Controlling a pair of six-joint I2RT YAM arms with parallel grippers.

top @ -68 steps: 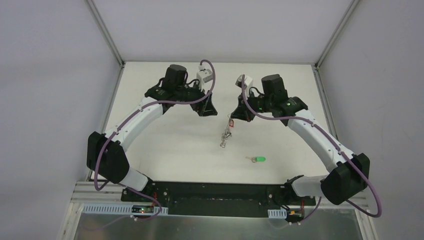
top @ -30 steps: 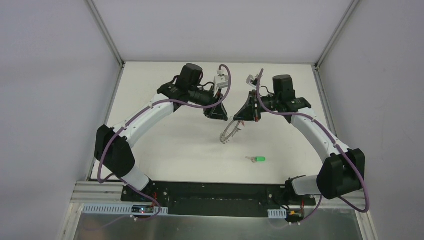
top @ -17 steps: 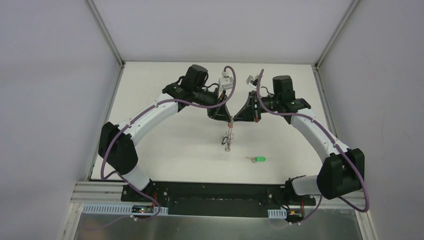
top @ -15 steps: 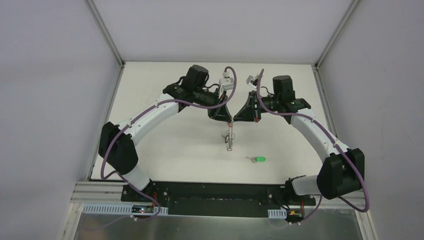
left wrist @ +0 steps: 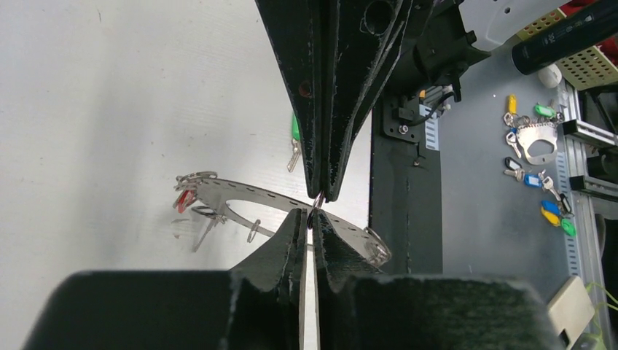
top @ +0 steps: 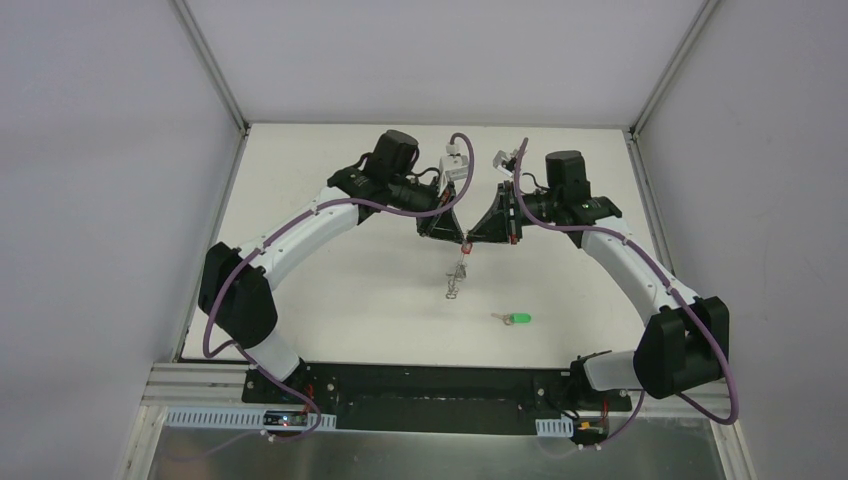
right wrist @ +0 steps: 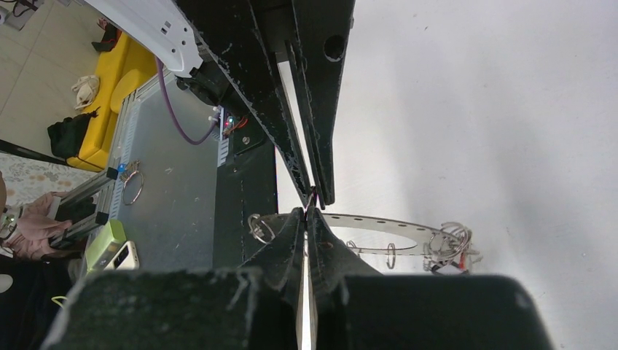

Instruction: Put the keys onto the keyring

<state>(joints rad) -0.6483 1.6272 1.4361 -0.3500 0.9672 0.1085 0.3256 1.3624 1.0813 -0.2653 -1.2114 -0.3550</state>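
Black fingers of the right end effector are clamping tight on the upper rim of the keyring. The left end effector is meeting it tip to tip, its fingers pinching the same rim with only a slit showing between them. The grey ring is hanging below both, over the white surface, and is carrying a red key at its far end. A green key is lying on the surface nearby, apart from the ring.

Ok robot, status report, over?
Both shut on keyring: left gripper, right gripper, tip to tip. One red key on ring; green key loose on table. Nothing in the way.
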